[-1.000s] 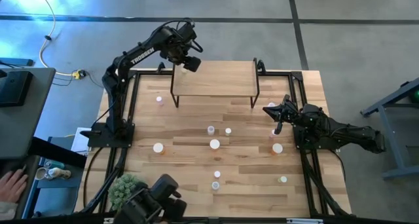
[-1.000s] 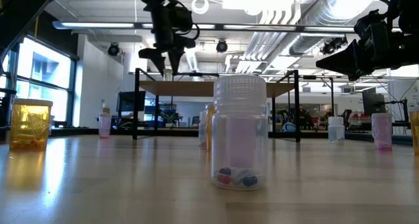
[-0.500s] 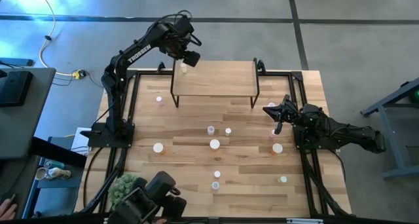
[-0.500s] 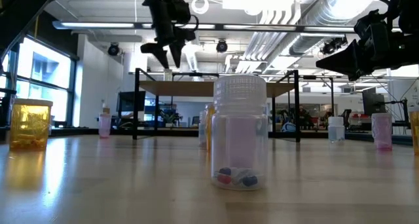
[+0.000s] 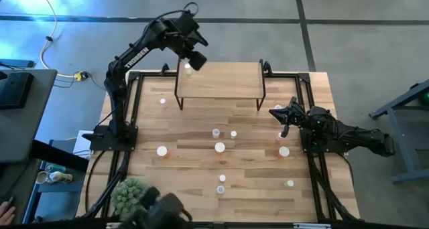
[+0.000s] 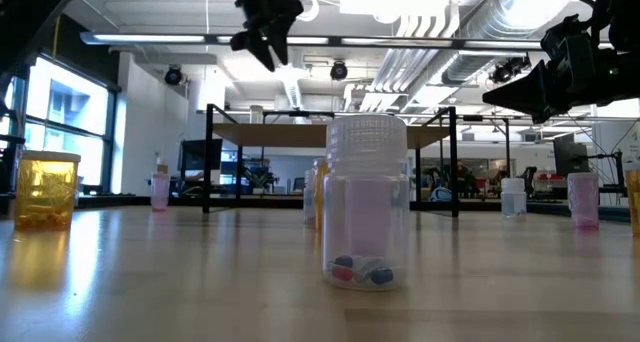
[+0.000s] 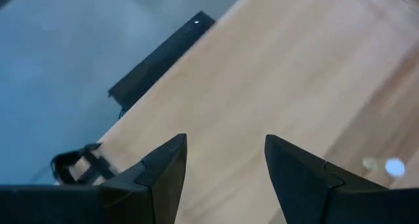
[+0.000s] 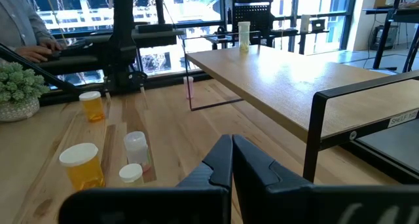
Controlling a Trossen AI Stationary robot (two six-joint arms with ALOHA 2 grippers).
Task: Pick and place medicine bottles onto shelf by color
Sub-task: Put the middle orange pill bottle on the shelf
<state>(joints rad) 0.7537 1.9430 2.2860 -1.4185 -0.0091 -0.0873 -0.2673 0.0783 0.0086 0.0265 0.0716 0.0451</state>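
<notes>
The shelf [image 5: 221, 80] stands at the table's far middle on thin black legs. A yellow-green bottle [image 5: 188, 67] stands on its base at the shelf's far left corner; it also shows in the right wrist view [image 8: 243, 35]. My left gripper [image 5: 195, 59] hangs open and empty above that corner, high over the shelf [image 6: 330, 132]; its spread fingers frame the bare shelf top [image 7: 294, 86]. My right gripper [image 5: 273, 111] is shut and empty at the right, just past a pink bottle [image 5: 279, 136]. Several more bottles stand on the table, among them orange [image 5: 161, 150] and pink [image 5: 162, 102].
A spiky green plant [image 5: 131, 192] sits at the near left corner. A clear bottle [image 6: 366, 202] stands close before the low camera. Bottles [image 5: 219, 146] are scattered over the table's middle and near part. A person [image 8: 19, 21] sits off the table's near left side.
My left gripper has risen from the shelf's far left corner and drawn a little toward the far edge. The yellow-green bottle stays standing on the shelf where the gripper was.
</notes>
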